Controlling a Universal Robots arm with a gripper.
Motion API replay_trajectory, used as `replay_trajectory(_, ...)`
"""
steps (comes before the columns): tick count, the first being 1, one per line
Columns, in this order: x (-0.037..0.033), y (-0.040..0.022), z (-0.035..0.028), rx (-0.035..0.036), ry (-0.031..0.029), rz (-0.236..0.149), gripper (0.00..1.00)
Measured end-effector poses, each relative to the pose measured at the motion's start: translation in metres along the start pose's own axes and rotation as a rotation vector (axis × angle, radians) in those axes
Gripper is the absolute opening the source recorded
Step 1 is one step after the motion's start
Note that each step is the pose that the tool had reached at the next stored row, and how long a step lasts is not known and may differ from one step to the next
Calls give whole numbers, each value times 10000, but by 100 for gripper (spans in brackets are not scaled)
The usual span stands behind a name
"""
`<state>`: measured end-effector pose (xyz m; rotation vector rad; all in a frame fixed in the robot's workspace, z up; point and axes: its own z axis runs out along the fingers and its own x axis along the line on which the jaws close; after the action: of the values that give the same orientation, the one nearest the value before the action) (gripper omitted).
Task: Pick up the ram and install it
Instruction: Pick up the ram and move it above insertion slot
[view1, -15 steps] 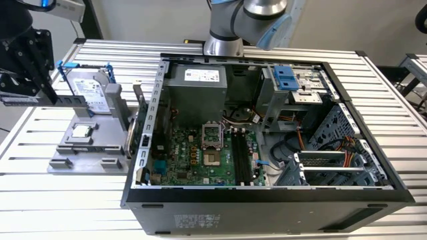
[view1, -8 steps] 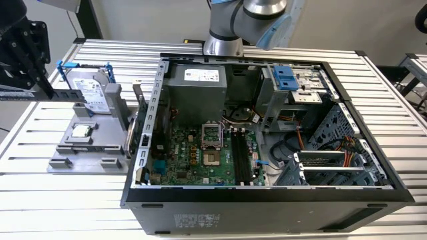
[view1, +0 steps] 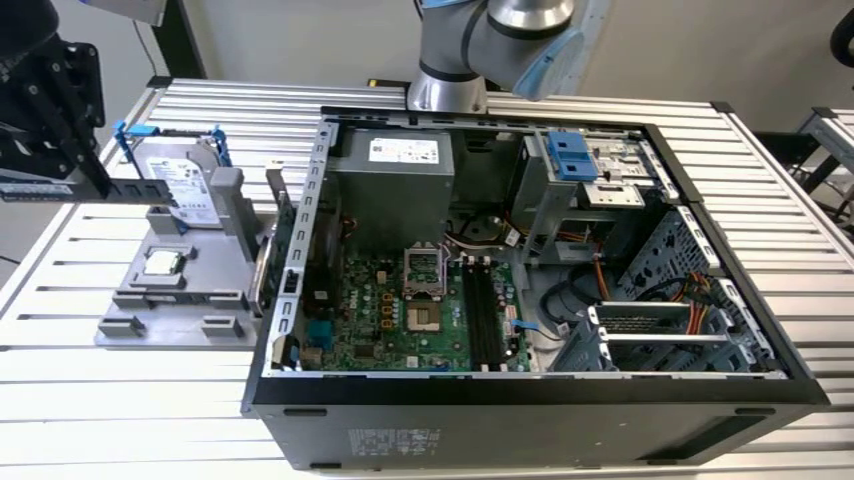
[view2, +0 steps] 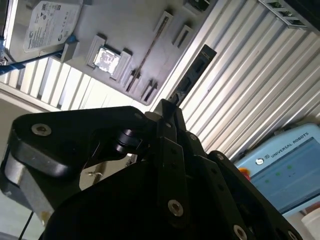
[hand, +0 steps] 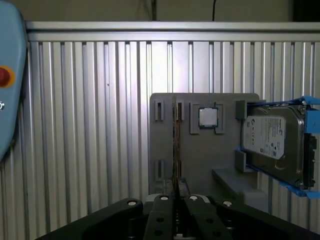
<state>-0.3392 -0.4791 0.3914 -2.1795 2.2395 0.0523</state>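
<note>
Second wrist view: jaws clamp one ram (view2: 193, 73).

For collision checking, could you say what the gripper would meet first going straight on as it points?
Probably the grey tray, beside the processor chip; the ram held in the gripper would touch first. Depth unclear.

A hard drive (view1: 194, 180) and a processor chip (view1: 163, 262) sit on a grey holder (view1: 200, 302).

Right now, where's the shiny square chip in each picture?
Exterior view: chip on the grey tray, outside the computer case.
First wrist view: chip on the tray, beside the hard drive.
Second wrist view: chip on the tray, near the hard drive.
Shared landmark: the blue-railed hard drive.
</note>
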Motion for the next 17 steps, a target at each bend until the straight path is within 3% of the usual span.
replay_trajectory(4, -2, -95, -1, 0, 0, -1, 0)
replay_trajectory(17, -13, -507, -6, -33, 1, -1, 0)
